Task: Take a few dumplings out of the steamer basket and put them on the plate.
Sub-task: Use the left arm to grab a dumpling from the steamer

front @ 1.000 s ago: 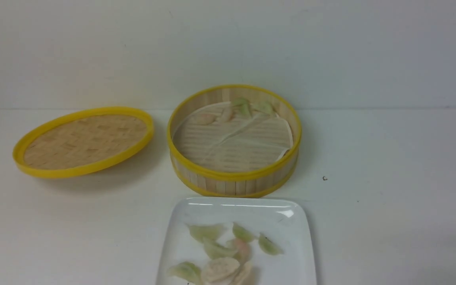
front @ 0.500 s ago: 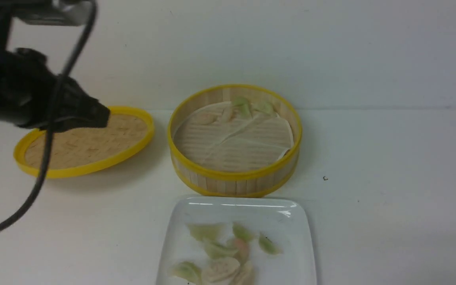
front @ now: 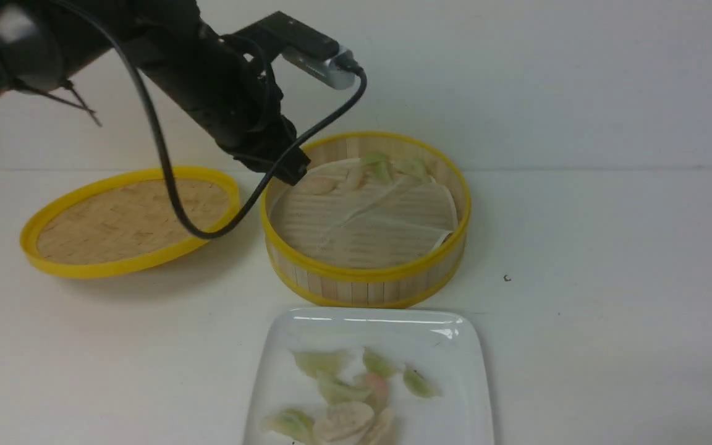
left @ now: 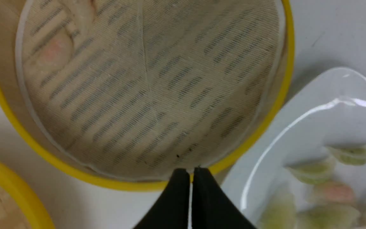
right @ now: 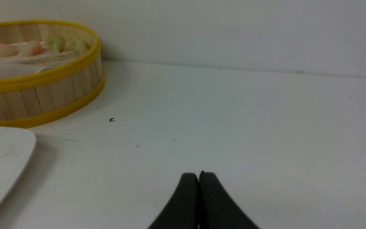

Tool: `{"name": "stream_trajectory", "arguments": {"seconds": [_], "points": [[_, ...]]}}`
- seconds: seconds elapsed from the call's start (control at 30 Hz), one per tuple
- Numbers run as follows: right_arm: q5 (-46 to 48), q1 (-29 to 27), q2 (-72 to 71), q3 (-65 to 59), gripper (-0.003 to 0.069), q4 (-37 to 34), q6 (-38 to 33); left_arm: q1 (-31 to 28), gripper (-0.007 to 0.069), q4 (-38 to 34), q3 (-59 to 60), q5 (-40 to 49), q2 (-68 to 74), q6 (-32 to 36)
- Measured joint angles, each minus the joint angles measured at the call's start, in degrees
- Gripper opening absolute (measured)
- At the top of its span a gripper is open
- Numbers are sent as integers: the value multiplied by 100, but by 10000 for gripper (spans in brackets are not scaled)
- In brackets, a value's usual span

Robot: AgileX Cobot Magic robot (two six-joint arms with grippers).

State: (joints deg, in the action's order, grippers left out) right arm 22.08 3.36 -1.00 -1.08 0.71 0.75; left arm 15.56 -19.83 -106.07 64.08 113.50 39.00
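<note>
- Left gripper (front: 294, 173) has its jaws pressed together with nothing between them; its tip hangs at the far-left rim of the steamer basket (front: 365, 276), and whether it touches the rim cannot be told.
- Right gripper (right: 199, 174) appears only in its own wrist view, jaws likewise together and empty, low over bare white table (right: 233, 111) to the right of the basket.
- The steamer basket stands uncovered in the middle of the table, lined with a creased white paper liner (front: 362, 228) through which the slatted floor shows.
- Most of the liner is bare. Against the far wall of the basket lie two pale pink dumplings (front: 319, 184) on the left and two green dumplings (front: 379, 164) just to their right.
- The plate (front: 368, 318) sits on the robot's side of the basket, very close to it; its near edge is cut off by the front view.
- On the plate, green ones (front: 322, 361) are spread across the middle and the left, while the pink ones (front: 343, 421) cluster at the near edge, touching or overlapping each other, with one more (front: 379, 389) among the green.
- A shallow woven lid (front: 127, 219) with a yellow rim lies tilted, inside up, to the left of the basket, apart from it and holding nothing.
</note>
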Motion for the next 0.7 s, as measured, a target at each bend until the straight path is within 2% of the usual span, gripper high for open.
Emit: {"name": "stream_trajectory", "arguments": {"seconds": [0.2, 0.33, 0.43, 0.47, 0.7], "points": [[0, 0, 0, 0, -13, 0, 7, 0, -1, 162, -1086, -35, 1059, 638], [0, 0, 0, 0, -13, 0, 7, 0, 37, 162, -1461, -542, 1529, 754], [0, 0, 0, 0, -13, 0, 8, 0, 116, 169, -1530, -1241, 1864, 766], [0, 0, 0, 0, -13, 0, 8, 0, 164, 169, -1530, -1523, 1989, 773], [0, 0, 0, 0, -13, 0, 13, 11, 390, 169, -1530, -2225, 2457, 914]]}}
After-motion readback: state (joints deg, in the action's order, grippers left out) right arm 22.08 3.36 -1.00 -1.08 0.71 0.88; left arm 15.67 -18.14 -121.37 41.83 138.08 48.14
